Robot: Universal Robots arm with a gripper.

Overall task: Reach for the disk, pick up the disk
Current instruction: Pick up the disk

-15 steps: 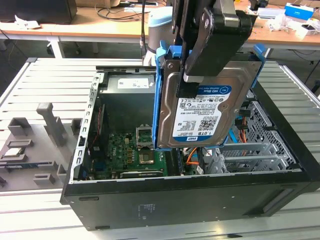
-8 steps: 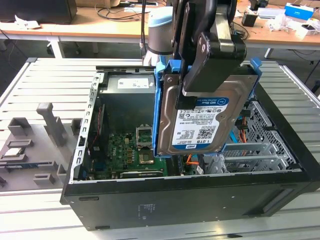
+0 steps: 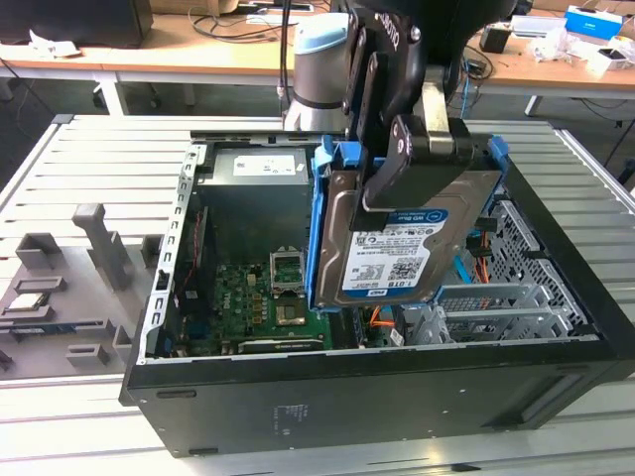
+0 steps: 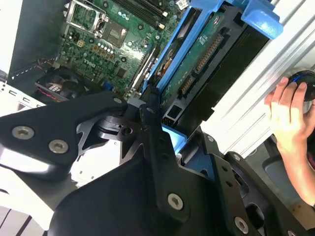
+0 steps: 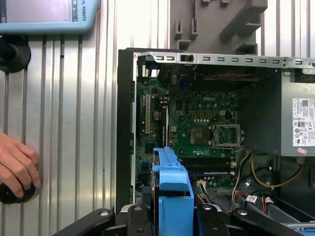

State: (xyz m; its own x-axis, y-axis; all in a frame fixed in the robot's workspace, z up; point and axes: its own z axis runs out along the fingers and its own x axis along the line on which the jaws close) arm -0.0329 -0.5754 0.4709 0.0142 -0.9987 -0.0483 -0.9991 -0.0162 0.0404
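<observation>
Tool point(image 3: 415, 149) of black metal links grips the flat rectangular silver hard drive point(image 3: 397, 233) with its white-and-blue label and blue plastic rails, so your disk hangs in the air above the open black computer case point(image 3: 377, 397), tilted with the label facing the exterior view. In that view the drive hides the middle of the case; the green motherboard point(image 3: 253, 293) lies on the case floor toward the exterior view's left, and the grey perforated metal drive cage point(image 3: 516, 288) sits toward the exterior view's right. You can see the tool's fingers point(image 3: 392, 164) pressed against the drive's upper edge, closed on it. In the second wrist view the black links point(image 4: 147, 147) hold the drive's blue rail point(image 4: 202, 29) and its green circuit-board underside point(image 4: 197, 54), with the motherboard point(image 4: 113, 44) beyond. In the first wrist view the blue rail point(image 5: 170, 191) rises between the tool links above the motherboard point(image 5: 197, 123). The case rests on the ribbed silver aluminium table point(image 3: 89, 188). A person's hand point(image 5: 17, 167) rests on a dark round knob point(image 5: 10, 194) at the table's edge, well apart from the case.
</observation>
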